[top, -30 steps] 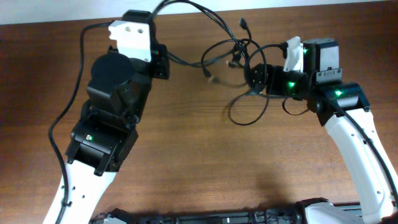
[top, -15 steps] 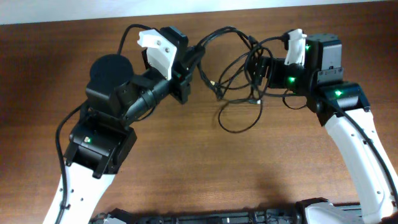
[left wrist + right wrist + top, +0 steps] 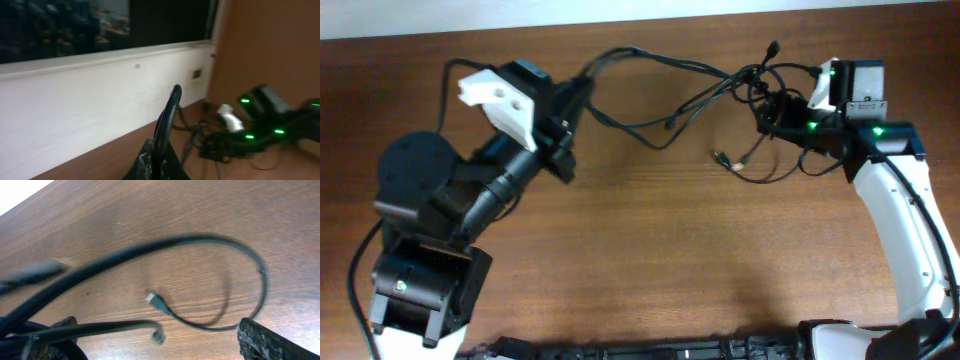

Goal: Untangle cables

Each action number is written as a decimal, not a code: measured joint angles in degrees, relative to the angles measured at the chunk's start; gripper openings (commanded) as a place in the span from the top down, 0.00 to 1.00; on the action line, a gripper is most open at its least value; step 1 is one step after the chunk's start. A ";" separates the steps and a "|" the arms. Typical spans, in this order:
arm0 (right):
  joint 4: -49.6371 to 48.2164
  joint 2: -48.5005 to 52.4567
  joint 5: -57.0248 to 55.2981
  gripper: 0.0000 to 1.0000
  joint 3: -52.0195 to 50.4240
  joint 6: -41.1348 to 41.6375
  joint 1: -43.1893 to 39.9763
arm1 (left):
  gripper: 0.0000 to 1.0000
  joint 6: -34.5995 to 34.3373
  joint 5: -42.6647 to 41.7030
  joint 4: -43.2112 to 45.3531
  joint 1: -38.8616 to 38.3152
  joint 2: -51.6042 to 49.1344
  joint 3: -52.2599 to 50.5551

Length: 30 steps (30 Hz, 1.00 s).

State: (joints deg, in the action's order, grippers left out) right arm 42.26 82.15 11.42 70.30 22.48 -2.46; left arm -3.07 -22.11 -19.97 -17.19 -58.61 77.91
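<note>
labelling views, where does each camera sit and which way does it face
Overhead: above the brown wooden table, faces down; both arms, thin black cables.
Left wrist: on the left arm, faces sideways at a white wall; own pincer bottom centre.
Right wrist: on the right arm, faces down at the tabletop; own fingertips at bottom corners.
Shared: overhead and left wrist show the green-lit right arm.

Dark wooden table (image 3: 650, 250), a loose loop of black cables (image 3: 215, 238) and plug ends on it.

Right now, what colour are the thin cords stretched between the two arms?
Black; the thin flexible cables show best in the overhead view.
</note>
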 measured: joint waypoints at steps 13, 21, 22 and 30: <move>1.95 0.00 -0.02 0.01 0.00 0.09 -2.54 | 1.00 0.00 5.57 -3.37 17.40 0.24 0.00; 2.01 0.02 -0.61 0.01 0.00 0.24 -2.56 | 1.00 -2.78 10.97 -5.64 23.04 0.17 0.00; 2.01 0.07 -0.61 0.01 0.00 0.24 -2.56 | 1.00 -3.08 11.26 -5.81 23.23 0.09 0.00; 2.14 0.22 0.13 0.01 0.00 -0.31 -2.71 | 1.00 -4.28 12.31 -6.40 23.39 -2.27 0.00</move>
State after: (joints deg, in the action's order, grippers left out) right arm 44.40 82.37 11.55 70.30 22.17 -5.17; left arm -7.35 -9.80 -26.37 6.20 -60.88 77.91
